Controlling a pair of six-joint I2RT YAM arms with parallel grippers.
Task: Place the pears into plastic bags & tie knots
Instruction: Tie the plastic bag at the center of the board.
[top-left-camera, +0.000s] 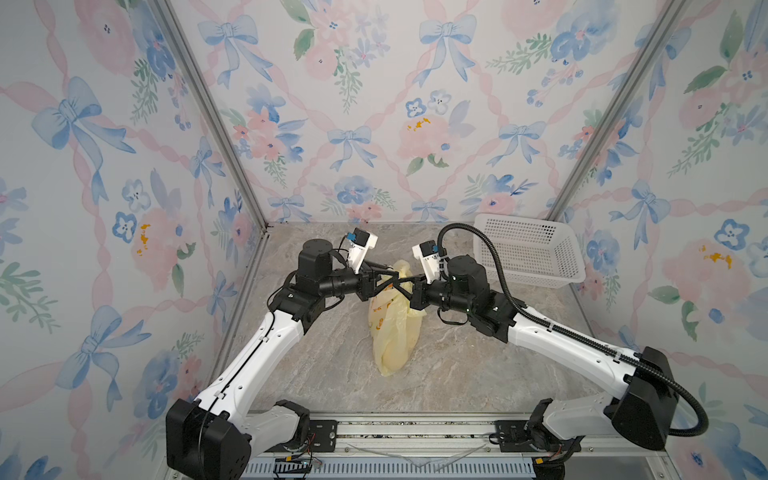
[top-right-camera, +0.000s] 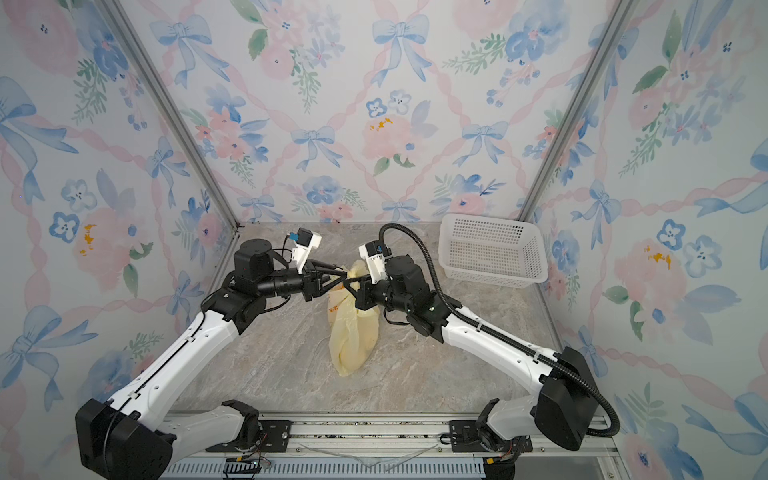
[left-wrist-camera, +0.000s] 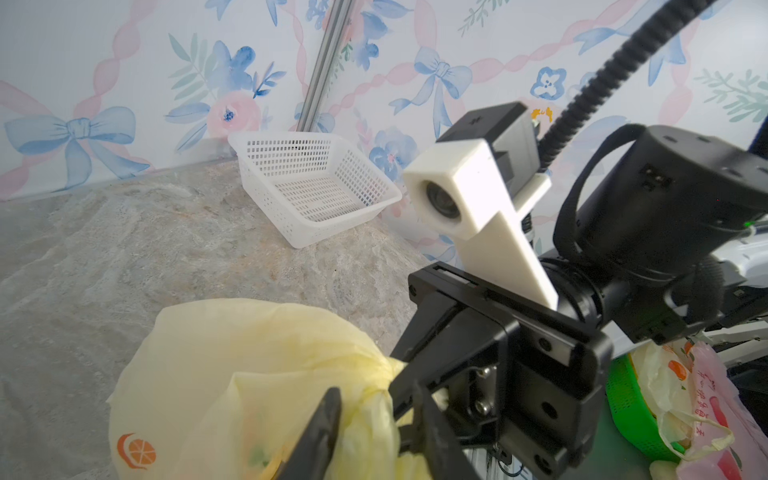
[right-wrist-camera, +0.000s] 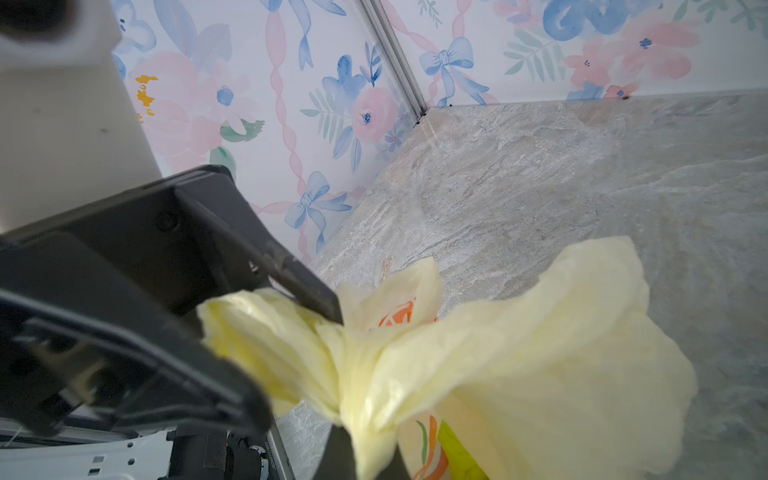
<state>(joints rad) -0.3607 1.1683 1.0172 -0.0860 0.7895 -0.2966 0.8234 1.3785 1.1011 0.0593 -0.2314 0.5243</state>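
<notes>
Both claws meet nose to nose right over the bag's neck! The left claw (left-wrist-camera: 370, 401) is still closing on a twisted handle (right-wrist-camera: 266, 332). The right claw (top-left-camera: 402, 286) is clamped tight on the other handle, just beside it and coming from the opposite side. Between them the film bunches into what looks like a knot (right-wrist-camera: 353, 374), loose flaps flaring past it. Opposed grips like that read as a handover from right to left, I'd say.

Below the claws the bag (top-left-camera: 392, 332) hangs over the counter (top-left-camera: 457, 357), fat end away from the claws. The pears aren't plainly visible. A green patch (right-wrist-camera: 457, 457) through the film may be one, and none lie loose on the counter, so loading seems done. Well beyond the right claw, on its outer side, the basket (top-left-camera: 534, 276) sits empty, clear of the work.
</notes>
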